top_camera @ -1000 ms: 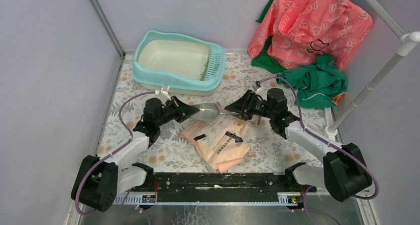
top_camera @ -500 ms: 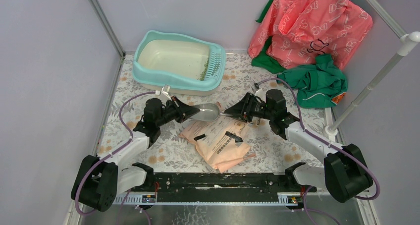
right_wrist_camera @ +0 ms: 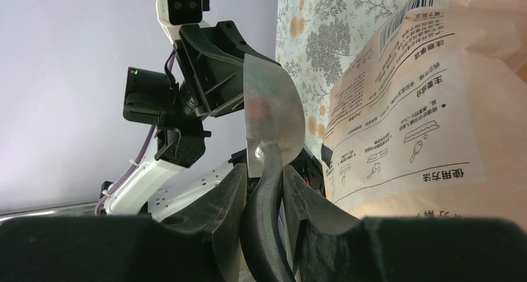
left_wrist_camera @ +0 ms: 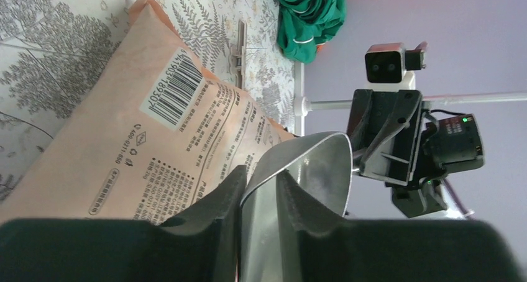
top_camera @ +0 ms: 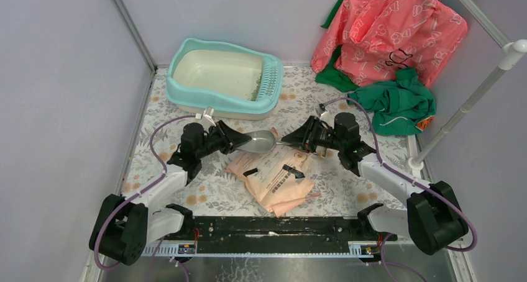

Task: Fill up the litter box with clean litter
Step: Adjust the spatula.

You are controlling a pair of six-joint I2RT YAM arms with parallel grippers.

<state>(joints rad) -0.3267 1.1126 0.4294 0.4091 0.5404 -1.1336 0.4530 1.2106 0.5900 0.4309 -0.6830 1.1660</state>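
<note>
The light-teal litter box [top_camera: 186, 90] stands at the back left, its cream basin mostly bare, with a thin scatter of green litter [top_camera: 255, 89] by the grille ledge. A metal scoop [top_camera: 262, 140] hangs between both grippers above the peach paper bag [top_camera: 276, 179], which lies flat. My left gripper [top_camera: 239, 140] is opening at the scoop bowl's wall [left_wrist_camera: 304, 170]; its fingers [left_wrist_camera: 220, 198] are around the rim. My right gripper [top_camera: 291, 139] is shut on the scoop's silver handle [right_wrist_camera: 268, 189], below the bowl [right_wrist_camera: 270, 114]. The bowl looks empty.
A pink printed bag [top_camera: 391, 27] and green cloth [top_camera: 398, 102] are heaped at the back right. A white pole [top_camera: 466, 108] slants along the right side. Walls close in left and back. A small grey clip [left_wrist_camera: 239, 46] lies on the floral mat.
My right gripper has crept a little left along the handle towards the scoop bowl. The left arm, scoop, bag and litter box have stayed put.
</note>
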